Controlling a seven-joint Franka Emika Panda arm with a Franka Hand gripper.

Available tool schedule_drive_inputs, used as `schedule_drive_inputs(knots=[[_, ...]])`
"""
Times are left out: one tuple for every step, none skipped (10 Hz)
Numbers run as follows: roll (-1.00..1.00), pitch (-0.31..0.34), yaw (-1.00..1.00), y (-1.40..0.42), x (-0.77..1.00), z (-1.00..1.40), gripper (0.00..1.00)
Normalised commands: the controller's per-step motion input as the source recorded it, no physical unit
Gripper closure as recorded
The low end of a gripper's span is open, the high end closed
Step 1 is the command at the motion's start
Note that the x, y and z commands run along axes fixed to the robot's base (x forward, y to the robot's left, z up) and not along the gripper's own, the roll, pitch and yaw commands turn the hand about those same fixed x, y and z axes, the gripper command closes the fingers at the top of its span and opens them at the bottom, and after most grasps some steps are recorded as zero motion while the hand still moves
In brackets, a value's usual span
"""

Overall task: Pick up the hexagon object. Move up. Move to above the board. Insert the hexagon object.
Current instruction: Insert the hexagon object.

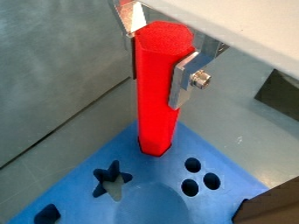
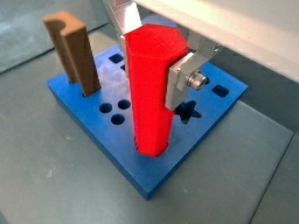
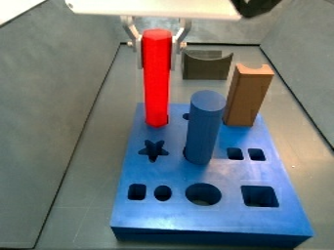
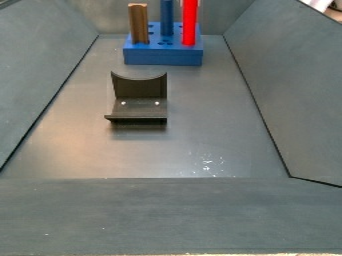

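The hexagon object (image 3: 156,83) is a tall matte red rod, standing upright with its lower end in a hole at the far left corner of the blue board (image 3: 216,210). In both wrist views its foot meets the board (image 1: 156,144) (image 2: 152,144). My gripper (image 3: 156,37) is above the board, shut on the rod's top; the silver fingers (image 1: 181,83) (image 2: 179,79) press its sides. The gripper also shows in both wrist views (image 1: 158,52) (image 2: 156,57). In a side view the rod (image 4: 190,20) stands on the far board (image 4: 163,55).
A thick blue cylinder (image 3: 202,125) and an orange-brown block (image 3: 248,95) stand in the board beside the rod. A dark olive arch block (image 3: 205,64) lies behind the board. The fixture (image 4: 138,97) stands on the floor mid-bin. Grey sloped walls enclose the bin.
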Motion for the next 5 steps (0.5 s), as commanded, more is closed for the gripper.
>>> schedule_drive_inputs(knots=[[0.0,-0.166,0.08,0.03,0.0,-0.83,1.0],[0.05,-0.137,0.05,0.0,0.0,-0.97,1.0],[0.06,-0.1,0.05,0.0,0.05,-0.98,1.0],[0.06,-0.073,0.03,0.0,0.11,-1.0,1.0],[0.13,-0.044,0.05,-0.03,0.07,-1.0,1.0]])
